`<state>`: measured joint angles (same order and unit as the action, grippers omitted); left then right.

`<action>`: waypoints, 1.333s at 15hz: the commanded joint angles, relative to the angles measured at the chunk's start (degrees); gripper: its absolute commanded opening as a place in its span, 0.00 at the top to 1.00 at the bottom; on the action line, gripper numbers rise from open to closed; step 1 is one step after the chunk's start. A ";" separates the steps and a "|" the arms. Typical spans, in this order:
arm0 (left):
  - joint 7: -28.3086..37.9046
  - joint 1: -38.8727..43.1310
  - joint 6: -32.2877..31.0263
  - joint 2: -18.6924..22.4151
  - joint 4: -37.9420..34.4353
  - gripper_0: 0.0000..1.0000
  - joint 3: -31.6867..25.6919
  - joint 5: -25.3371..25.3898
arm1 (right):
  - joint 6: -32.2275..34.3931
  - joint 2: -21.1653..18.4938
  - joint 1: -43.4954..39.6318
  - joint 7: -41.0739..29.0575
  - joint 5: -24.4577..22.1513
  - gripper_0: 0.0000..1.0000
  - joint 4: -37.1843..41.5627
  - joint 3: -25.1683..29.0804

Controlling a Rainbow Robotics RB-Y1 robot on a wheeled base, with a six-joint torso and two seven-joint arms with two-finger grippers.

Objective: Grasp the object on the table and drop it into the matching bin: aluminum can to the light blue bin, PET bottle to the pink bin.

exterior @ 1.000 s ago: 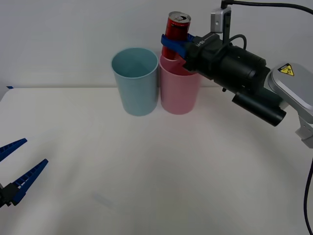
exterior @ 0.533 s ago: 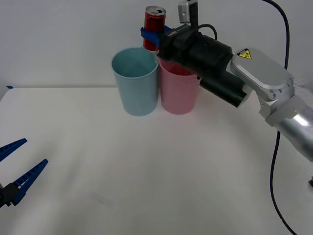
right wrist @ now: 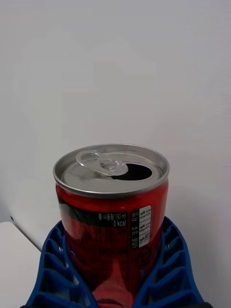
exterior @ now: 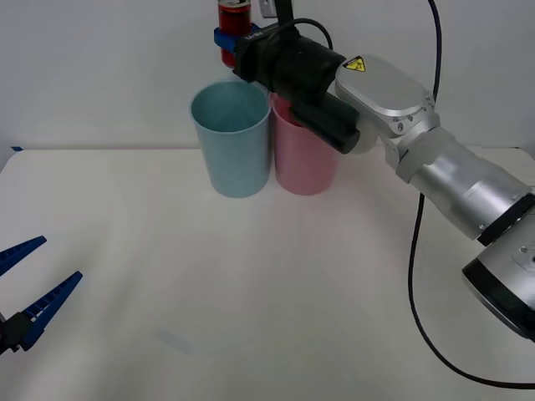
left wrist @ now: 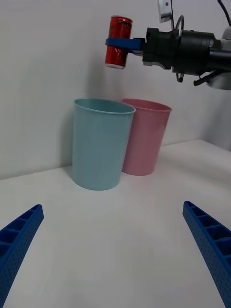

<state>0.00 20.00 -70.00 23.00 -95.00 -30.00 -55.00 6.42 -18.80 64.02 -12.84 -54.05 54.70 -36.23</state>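
Your right tool [exterior: 226, 38] was clamped on the small red aluminium can [exterior: 233, 18], upright above the tall light blue plastic bin [exterior: 230, 150]; your left tool [exterior: 25, 292] sat parted, well off from that bin.

You have one aluminum can [exterior: 233, 18] and two bins: one light blue bin [exterior: 231, 138] and one pink bin [exterior: 306, 154]. You also have two grippers, the right gripper [exterior: 227, 38] and the left gripper [exterior: 29, 288].

Right arm stretches from the right edge of the front view up to the top centre, wrist level; right gripper [exterior: 227, 38] is clamped tight on something, blue fingers [right wrist: 166, 269] hugging both its sides; left gripper [exterior: 29, 288] sits lower left, fingers spread wide, idle.
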 commanded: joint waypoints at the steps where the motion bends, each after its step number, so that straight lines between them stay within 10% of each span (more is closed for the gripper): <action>1: 0.00 0.00 0.00 0.00 0.00 0.00 0.00 0.00 | -2.02 1.83 1.64 0.97 0.00 1.00 -1.96 -0.94; 6: 0.00 0.00 0.00 0.00 0.00 0.00 0.00 0.00 | -2.90 2.18 1.81 1.59 0.09 1.00 -1.96 -2.00; 7: 0.00 0.00 0.00 0.00 0.00 0.00 0.00 0.00 | -2.90 2.18 1.81 1.59 0.27 0.85 -2.05 -2.00; 9: 0.00 0.00 0.00 0.00 0.00 0.00 0.00 0.00 | -2.90 2.18 1.81 1.50 0.27 0.00 -2.05 -2.00; 20: 0.00 0.00 0.00 0.00 0.00 0.00 0.00 0.00 | -2.81 -3.35 -7.06 1.24 0.00 0.00 11.75 -2.00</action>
<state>0.00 20.00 -70.00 23.00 -95.00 -30.00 -55.00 3.55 -21.30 58.14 -11.59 -53.97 64.58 -38.24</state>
